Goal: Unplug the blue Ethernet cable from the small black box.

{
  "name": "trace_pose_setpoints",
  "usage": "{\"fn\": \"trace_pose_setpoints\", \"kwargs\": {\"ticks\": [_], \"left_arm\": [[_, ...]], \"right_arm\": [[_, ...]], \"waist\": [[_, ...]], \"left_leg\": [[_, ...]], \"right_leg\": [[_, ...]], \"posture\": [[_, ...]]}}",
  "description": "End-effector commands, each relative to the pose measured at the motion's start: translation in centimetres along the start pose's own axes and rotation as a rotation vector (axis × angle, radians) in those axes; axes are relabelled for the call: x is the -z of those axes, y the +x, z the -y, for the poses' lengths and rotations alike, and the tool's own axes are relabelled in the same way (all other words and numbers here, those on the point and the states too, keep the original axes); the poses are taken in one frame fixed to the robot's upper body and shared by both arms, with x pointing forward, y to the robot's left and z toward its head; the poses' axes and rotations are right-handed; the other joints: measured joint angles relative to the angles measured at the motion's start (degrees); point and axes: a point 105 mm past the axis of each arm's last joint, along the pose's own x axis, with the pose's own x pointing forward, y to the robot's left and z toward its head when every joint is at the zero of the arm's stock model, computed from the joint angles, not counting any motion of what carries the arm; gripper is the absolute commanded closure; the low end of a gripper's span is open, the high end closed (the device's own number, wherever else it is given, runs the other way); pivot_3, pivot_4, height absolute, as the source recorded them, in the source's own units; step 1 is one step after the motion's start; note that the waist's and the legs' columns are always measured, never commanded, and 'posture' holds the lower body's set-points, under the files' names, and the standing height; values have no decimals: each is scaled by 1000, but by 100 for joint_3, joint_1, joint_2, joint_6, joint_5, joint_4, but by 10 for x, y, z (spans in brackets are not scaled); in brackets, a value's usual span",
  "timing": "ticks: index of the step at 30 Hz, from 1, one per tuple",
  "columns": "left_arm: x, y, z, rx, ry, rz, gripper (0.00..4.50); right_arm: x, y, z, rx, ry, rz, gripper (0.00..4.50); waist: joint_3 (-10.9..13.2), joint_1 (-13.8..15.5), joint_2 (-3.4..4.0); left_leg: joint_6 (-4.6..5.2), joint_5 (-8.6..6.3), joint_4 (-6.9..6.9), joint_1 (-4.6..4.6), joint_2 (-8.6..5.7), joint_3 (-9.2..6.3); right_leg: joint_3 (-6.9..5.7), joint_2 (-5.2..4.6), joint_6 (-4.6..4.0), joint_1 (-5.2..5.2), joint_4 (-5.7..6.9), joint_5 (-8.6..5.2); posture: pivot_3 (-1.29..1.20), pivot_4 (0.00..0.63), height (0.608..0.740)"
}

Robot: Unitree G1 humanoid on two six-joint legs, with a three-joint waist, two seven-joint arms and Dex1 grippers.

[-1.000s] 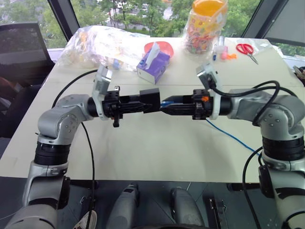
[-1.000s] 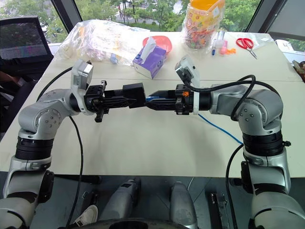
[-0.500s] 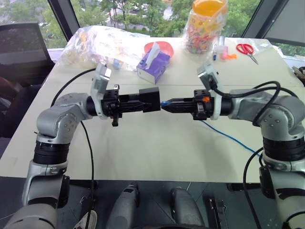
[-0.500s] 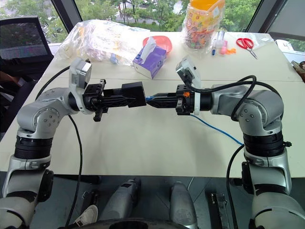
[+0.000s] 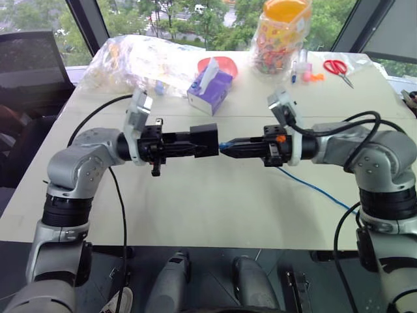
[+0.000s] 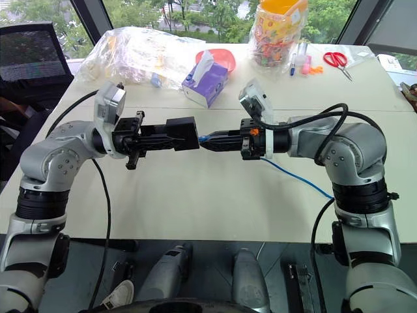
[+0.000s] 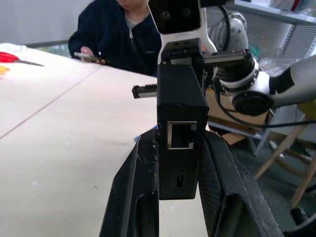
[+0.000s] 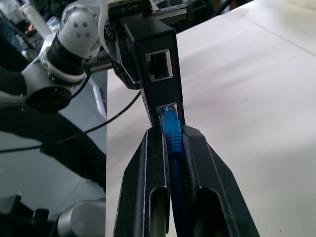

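**Plastics, Rubber and a Matt Tabletop**

The small black box [image 7: 178, 123] looks like matt black plastic with smooth faces; its port has a bright metallic rim. The blue Ethernet cable [image 8: 172, 136] has a smooth, slightly glossy plastic jacket and plug. The left gripper [image 5: 195, 143] has 2 black fingers [image 7: 131, 197] with scuffed edges, and 1 inner pad shows fine ribbing. The table [image 5: 208, 202] is a smooth, matt cream surface. A clear bag [image 6: 137, 52] looks like crinkled glossy plastic film.
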Motion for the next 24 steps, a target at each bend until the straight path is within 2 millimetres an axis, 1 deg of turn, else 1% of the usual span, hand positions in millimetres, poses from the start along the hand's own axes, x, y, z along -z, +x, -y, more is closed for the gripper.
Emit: {"fn": "trace_pose_setpoints", "kwargs": {"ticks": [1,4,7,10,13,15,18,20,22,24], "left_arm": [[-5,-13,5,-5,27,-24,4013],[-4,-17,6,-10,21,-33,4013],[-2,-21,8,-14,10,-49,4013],[-2,-21,7,-21,15,-53,4013],[-1,-21,3,-45,49,-57,4013],[1,-19,-3,-67,72,-56,4013],[9,-12,-11,-97,137,-75,4013],[14,-6,-21,-142,184,-64,4013],[24,2,-32,-182,227,-68,4013],[32,7,-40,-211,258,-72,4013]], "right_arm": [[2,-41,42,204,40,23,4459],[10,-56,57,253,63,18,4459],[21,-68,69,312,10,-50,4459],[25,-70,74,324,-22,-79,4459],[25,-71,86,369,2,-40,4459],[30,-71,102,447,4,-31,4459],[35,-72,135,634,11,-2,4459],[43,-74,155,754,27,-19,4459],[50,-73,169,833,35,-38,4459],[54,-72,177,877,39,-45,4459]], "waist": [[0,-1,0],[0,-1,0],[1,46,0],[1,-18,0],[3,-71,3],[3,-74,3],[3,-74,3],[3,-71,4],[3,-39,4],[3,-12,4]], "left_leg": [[0,0,0,-1,0,0],[0,0,0,-1,0,0],[1,0,0,-6,-7,2],[3,-4,-5,-6,-3,6],[4,-3,-8,-3,2,9],[4,-3,-8,-3,1,8],[4,-3,-2,-2,-1,8],[4,-2,-3,-1,-2,9],[3,-1,-3,2,-3,9],[3,-1,-4,2,-3,9]], "right_leg": [[0,0,0,-1,0,0],[0,0,0,0,0,0],[0,-6,0,-3,-3,0],[0,-5,0,-4,-7,-1],[1,-2,1,-9,-1,0],[2,-1,1,-8,1,0],[2,-2,2,-4,0,1],[2,-2,1,-4,2,2],[3,-2,4,-2,3,3],[3,-1,21,-3,3,13]], "posture": [[0,150,728],[0,150,728],[0,150,728],[0,150,728],[0,150,728],[0,150,728],[0,150,728],[0,150,728],[0,150,728],[0,150,728]]}}
